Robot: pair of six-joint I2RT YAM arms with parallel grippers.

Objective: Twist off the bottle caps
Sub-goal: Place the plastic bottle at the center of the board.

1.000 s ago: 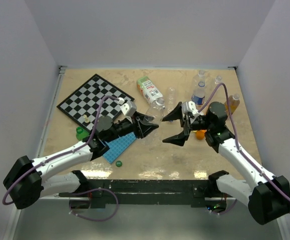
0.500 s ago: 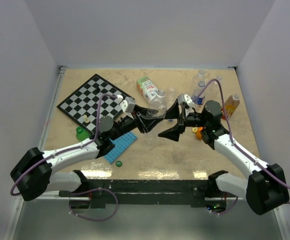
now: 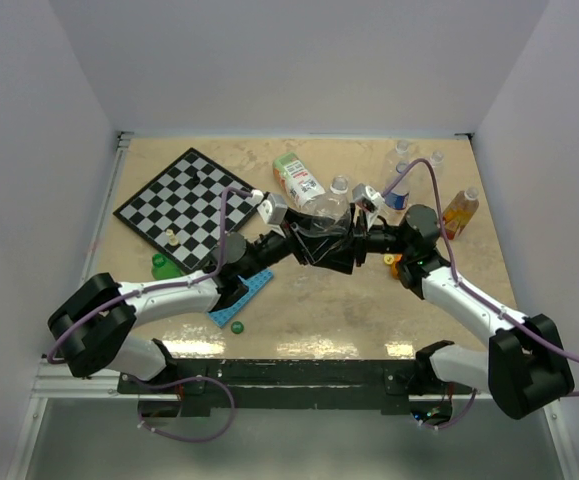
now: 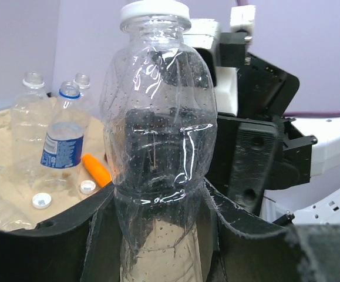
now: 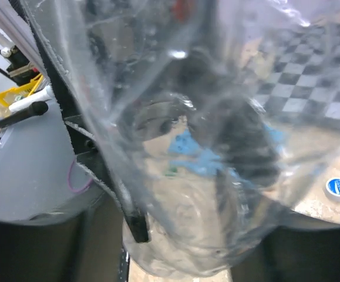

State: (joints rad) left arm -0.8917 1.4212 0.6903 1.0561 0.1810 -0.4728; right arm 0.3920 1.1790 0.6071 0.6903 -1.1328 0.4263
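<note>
A clear plastic bottle (image 3: 319, 232) (image 4: 158, 135) hangs above the middle of the table, with my left gripper (image 3: 304, 243) (image 4: 158, 200) shut on its lower body. Its white cap (image 4: 155, 10) is on the neck and points away from the left wrist. My right gripper (image 3: 349, 246) (image 5: 199, 235) faces the left one, its black fingers (image 4: 255, 164) reaching along both sides of the bottle's body. In the right wrist view the bottle (image 5: 205, 147) fills the frame in a blur, so any contact is unreadable.
A chessboard (image 3: 189, 205) lies at the back left and a blue studded plate (image 3: 244, 290) under the left arm, with a green cap (image 3: 236, 326) nearby. A labelled bottle (image 3: 299, 182) lies behind the grippers. Several bottles (image 3: 399, 185) (image 4: 61, 141) stand at the right, beside an orange toy (image 4: 96, 169) and loose caps (image 4: 40, 201).
The left gripper carried the bottle right and further back. The right gripper swung left to meet it, and its wide-open jaws have narrowed around the bottle's body.
</note>
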